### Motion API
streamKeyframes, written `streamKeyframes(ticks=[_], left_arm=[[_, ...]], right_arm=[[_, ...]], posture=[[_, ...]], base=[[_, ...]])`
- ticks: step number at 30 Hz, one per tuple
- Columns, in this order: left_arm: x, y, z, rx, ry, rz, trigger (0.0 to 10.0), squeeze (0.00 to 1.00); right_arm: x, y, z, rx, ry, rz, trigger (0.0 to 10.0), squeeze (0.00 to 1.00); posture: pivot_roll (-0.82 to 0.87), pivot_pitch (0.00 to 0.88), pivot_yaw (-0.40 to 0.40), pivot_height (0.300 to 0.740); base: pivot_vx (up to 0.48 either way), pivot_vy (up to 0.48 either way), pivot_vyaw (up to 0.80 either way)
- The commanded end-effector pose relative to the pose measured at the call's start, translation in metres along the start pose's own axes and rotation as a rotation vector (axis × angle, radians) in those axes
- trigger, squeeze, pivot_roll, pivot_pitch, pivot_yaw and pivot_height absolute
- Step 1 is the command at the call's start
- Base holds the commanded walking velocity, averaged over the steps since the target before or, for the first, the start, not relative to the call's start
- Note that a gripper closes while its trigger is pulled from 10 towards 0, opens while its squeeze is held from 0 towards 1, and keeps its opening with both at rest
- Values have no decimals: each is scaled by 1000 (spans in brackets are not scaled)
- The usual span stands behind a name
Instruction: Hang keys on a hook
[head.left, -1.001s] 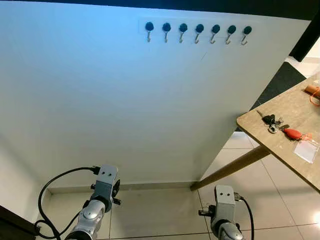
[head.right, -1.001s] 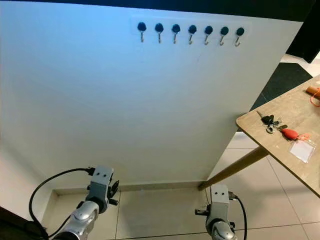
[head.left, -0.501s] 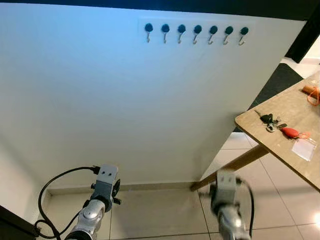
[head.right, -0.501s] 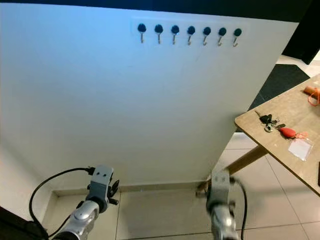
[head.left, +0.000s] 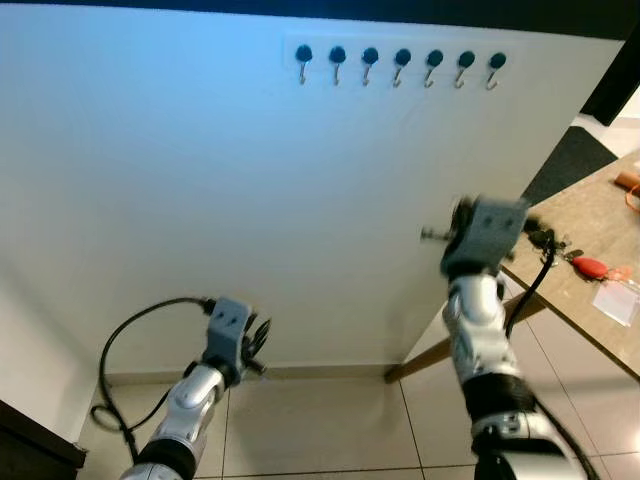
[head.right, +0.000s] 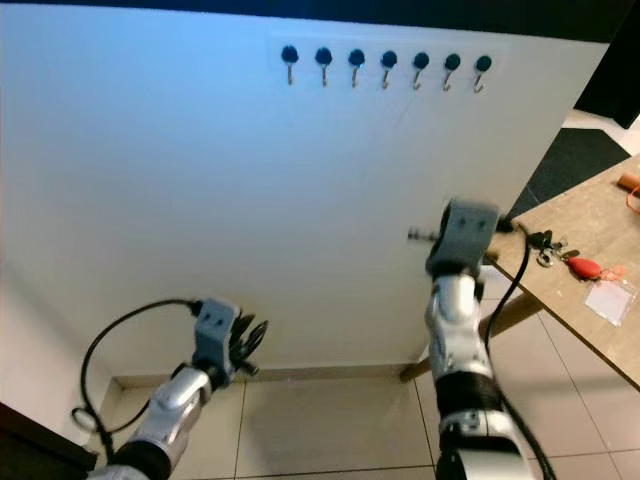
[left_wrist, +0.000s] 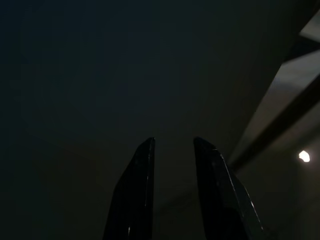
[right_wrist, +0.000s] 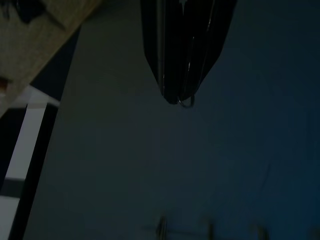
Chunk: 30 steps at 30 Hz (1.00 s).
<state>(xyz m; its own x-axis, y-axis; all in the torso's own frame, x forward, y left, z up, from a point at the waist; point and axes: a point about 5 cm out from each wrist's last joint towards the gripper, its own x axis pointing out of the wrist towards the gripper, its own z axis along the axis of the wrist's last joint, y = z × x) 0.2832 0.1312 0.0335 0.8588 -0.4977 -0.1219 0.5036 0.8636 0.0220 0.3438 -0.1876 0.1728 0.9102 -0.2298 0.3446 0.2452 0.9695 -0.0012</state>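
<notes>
The keys (head.left: 548, 243) lie on the wooden table (head.left: 600, 225), near its corner and just beside a red fob (head.left: 590, 267); we judge the bunch light, loose and jingly, best pinched at the ring. Our right gripper (right_wrist: 180, 97), fingers pressed together on a small metal ring, is raised before the wall between table and hooks (head.left: 400, 68). Our left gripper (left_wrist: 172, 147), slightly parted, is moving upward far from the table.

A plain white wall (head.left: 250, 200) stands straight ahead, lit bluish toward the top under a dark band. Pale beige floor tiles (head.left: 320, 430) with thin grout lines lie below. A light wooden desk (head.left: 590, 310) on an angled leg juts in beside a dark mat (head.left: 570, 165).
</notes>
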Motion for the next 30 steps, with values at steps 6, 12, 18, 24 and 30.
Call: streamKeyframes(ticks=[6, 12, 18, 24, 30], left_arm=[[27, -9, 74, -11, -250, -41, 10000, 0], [35, -13, 109, -9, -362, -52, 10000, 0], [37, -15, 121, -4, -401, -56, 10000, 0], [47, -7, 147, 88, -436, 28, 10000, 0], [42, -3, 160, 114, -440, 73, 10000, 0]], right_arm=[[22, -7, 27, -40, -33, -26, 10000, 0], [29, -9, 38, -55, -47, -20, 10000, 0], [31, -11, 39, -67, -40, -26, 10000, 0], [55, -8, 47, -125, 8, 7, 10000, 0], [69, 6, 58, -178, -1, 80, 10000, 0]], posture=[[59, 41, -72, 740], [57, 45, -74, 740], [57, 45, -74, 740], [41, 34, -63, 740], [56, 32, -74, 740]], base=[[0, 0, 0], [0, 0, 0], [0, 0, 0], [0, 0, 0], [0, 0, 0]])
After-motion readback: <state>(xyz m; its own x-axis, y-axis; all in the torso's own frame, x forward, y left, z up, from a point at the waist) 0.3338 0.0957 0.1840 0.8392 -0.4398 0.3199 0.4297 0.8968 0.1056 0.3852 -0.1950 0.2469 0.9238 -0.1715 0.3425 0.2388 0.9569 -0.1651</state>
